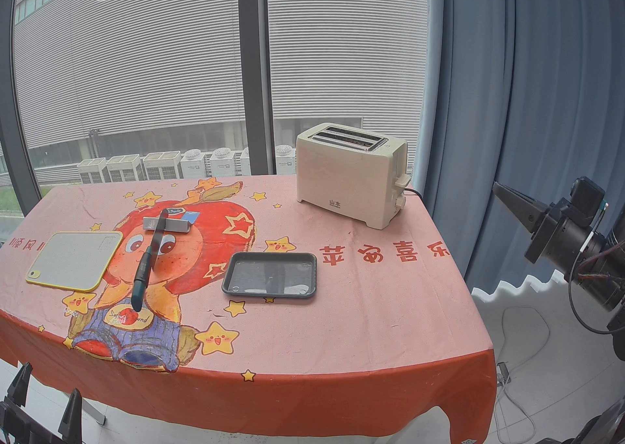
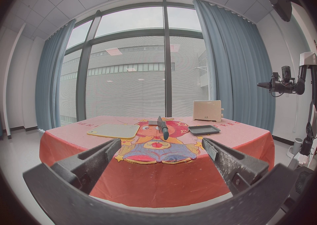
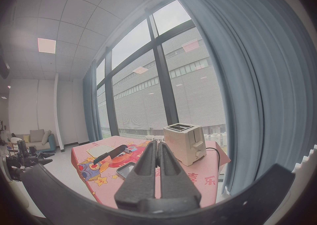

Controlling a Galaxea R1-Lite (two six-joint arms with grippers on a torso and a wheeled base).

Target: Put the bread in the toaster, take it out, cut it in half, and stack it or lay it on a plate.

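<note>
Cream plastic two-slot toaster point(image 1: 351, 173): slots laid crosswise | right gripper point(image 1: 504, 194): pressed closed, held nearest, right of toaster | left gripper point(image 2: 160, 143): spread wide, held far off

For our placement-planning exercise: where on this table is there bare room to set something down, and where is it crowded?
Widest free patch: the tablecloth in front of the toaster, right of the black tray, out to the table's right and near edges. Crowded: the left half, where cutting board, knife and tray lie close together.

A cartoon-printed orange tablecloth point(image 1: 377, 308) lies before the window point(image 1: 130, 41) and blue curtains point(image 1: 534, 74).
</note>
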